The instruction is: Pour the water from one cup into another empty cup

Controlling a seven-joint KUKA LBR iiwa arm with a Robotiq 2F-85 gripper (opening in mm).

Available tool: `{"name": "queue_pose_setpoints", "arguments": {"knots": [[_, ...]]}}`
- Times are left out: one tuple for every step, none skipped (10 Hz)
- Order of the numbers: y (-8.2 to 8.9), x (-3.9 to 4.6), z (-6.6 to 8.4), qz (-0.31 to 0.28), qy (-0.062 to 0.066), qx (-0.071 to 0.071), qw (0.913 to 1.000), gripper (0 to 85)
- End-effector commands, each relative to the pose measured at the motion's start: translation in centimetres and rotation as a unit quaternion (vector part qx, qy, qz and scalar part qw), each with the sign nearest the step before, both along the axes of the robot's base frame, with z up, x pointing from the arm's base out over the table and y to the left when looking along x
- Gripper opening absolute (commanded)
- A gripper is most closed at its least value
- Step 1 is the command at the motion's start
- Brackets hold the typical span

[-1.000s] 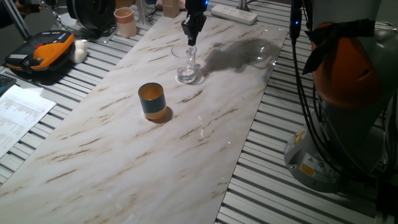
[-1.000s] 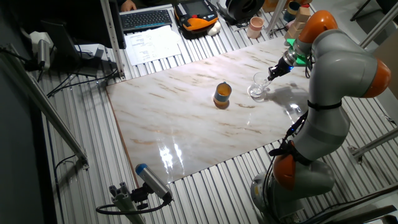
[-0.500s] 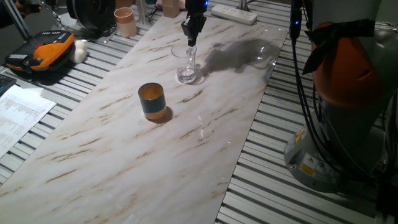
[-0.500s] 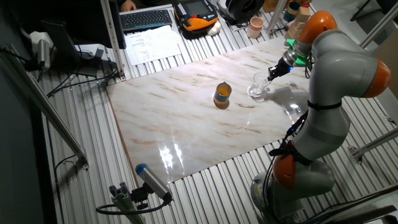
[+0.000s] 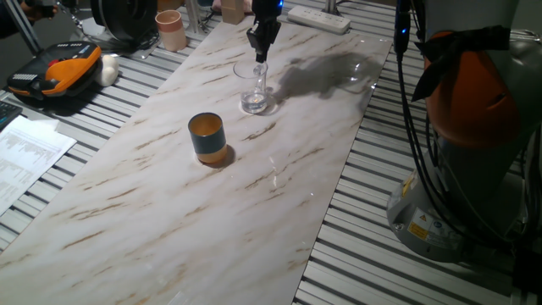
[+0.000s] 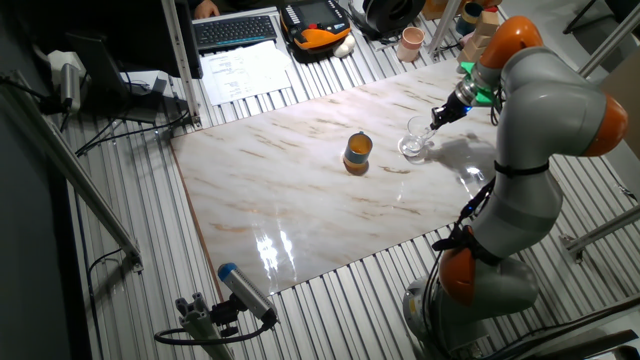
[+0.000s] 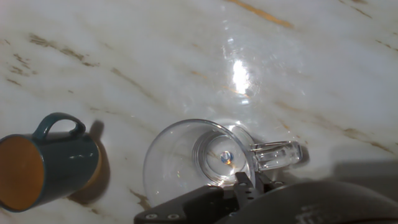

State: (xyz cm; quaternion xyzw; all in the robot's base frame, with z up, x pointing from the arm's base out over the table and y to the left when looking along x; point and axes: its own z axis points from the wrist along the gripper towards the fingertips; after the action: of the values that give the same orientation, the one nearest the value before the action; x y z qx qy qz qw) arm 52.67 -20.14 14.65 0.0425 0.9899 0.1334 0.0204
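From the hand view, nearest to us is the two-finger gripper (image 7: pixel 245 186), its dark fingertips meeting at the rim of the small clear glass cup with a thick base and a glass handle (image 7: pixel 202 163). The fingers look pressed close on the rim next to the handle, so we judge them to be pinching the glass wall, though the contact is partly hidden by the hand's own body. The water (image 7: pixel 219 158) is barely visible, a thin clear layer over the base.

Further out, to the left in the hand view, stands the short dark teal cup with an orange inside and a small handle (image 7: pixel 43 163), upright on the white marble-patterned tabletop (image 7: pixel 124 56) and apart from the glass. In one fixed view the glass (image 5: pixel 255 87) sits on the tabletop under the gripper (image 5: pixel 262 52), with the teal cup (image 5: pixel 207 137) near it, toward the camera. Beyond, off the marble, stands a pinkish-beige opaque cup (image 5: pixel 170 30), which has no part in the task.

We judge that we are at the grasp step: the glass is gripped but not yet lifted. The next move calls for a level lift, a carry over the teal cup's mouth, then a slow tilt. A rim pinch on smooth glass could slip or swing.
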Motion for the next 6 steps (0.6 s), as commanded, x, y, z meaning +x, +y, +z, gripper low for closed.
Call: {"name": "queue_pose_setpoints", "arguments": {"knots": [[0.00, 0.00, 0.01, 0.001, 0.001, 0.002, 1.0000, 17.0], [0.01, 0.00, 0.00, 0.005, 0.004, 0.005, 1.0000, 0.0], [0.04, -0.01, -0.03, 0.005, 0.004, 0.005, 1.0000, 0.0], [0.04, -0.01, -0.03, 0.005, 0.004, 0.005, 1.0000, 0.0], [0.05, -0.01, -0.02, 0.004, 0.003, 0.003, 1.0000, 0.0], [0.03, 0.00, 0.07, 0.002, 0.003, 0.002, 1.0000, 0.0]]}}
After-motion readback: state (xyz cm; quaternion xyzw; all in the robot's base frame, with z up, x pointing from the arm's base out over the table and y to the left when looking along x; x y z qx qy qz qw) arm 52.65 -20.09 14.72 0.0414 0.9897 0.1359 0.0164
